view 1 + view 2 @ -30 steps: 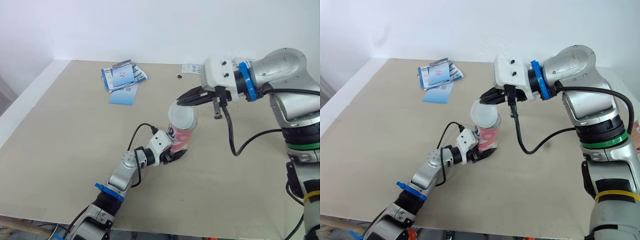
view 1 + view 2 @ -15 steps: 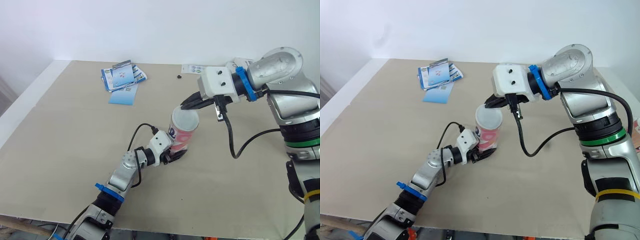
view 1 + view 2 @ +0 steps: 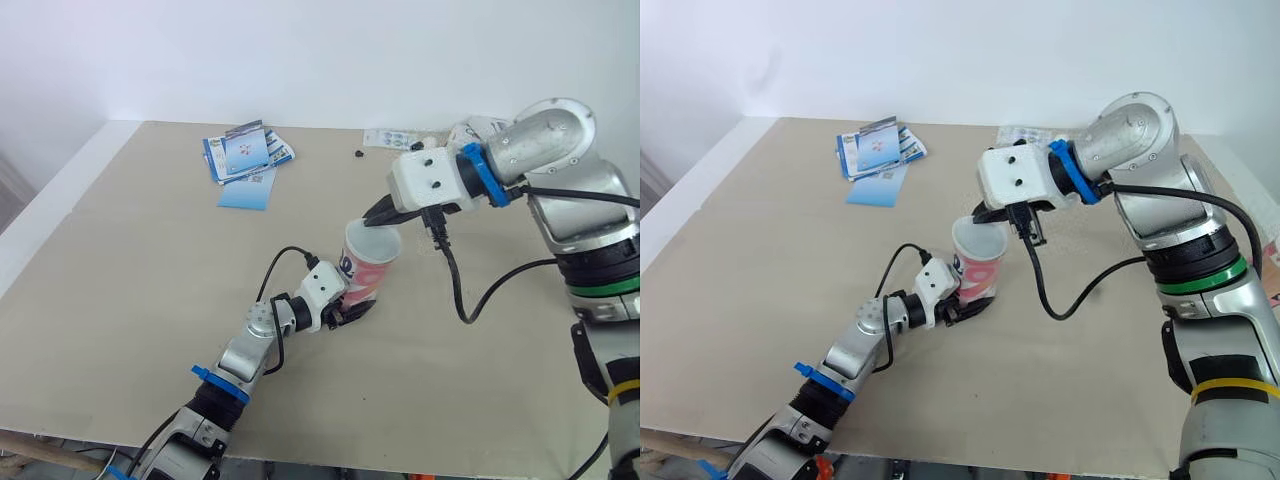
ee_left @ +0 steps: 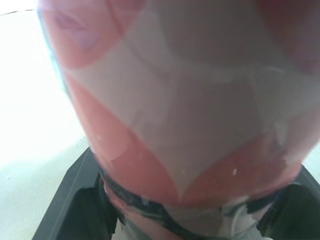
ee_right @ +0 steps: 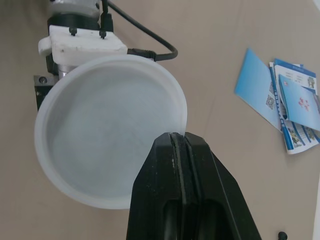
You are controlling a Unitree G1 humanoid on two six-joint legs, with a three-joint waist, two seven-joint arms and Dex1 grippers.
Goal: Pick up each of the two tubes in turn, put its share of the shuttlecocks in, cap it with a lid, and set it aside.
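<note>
Gripping detail, left wrist view: the left hand is clamped on the foot of the red-and-white tube, one black finger on each side. The hold is low, so a sideways push at the mouth could lever the tube over or twist it in the grip.

Right wrist view: the right hand is shut and pressing down on one edge of the white lid, which hangs over the tube and hides its mouth. A single-edge press lets the lid cock. If it is pressed down off-centre, it may seat on one side only or spring off when let go.

Left eye view: the tube stands leaning on the tabletop, with the lid at its mouth. Whether the lid is seated cannot be told. The lean adds to the risk of misalignment, and a hard press could make the foot slide.

Right eye view: same arrangement. The lid looks slightly tilted against the mouth. The tabletop is plain beige and matt, bare around the tube. Blue leaflets lie well beyond the tube and to its left, and a small black speck lies well beyond it, both out of the way. A white wall rises behind the tabletop's far edge.
</note>
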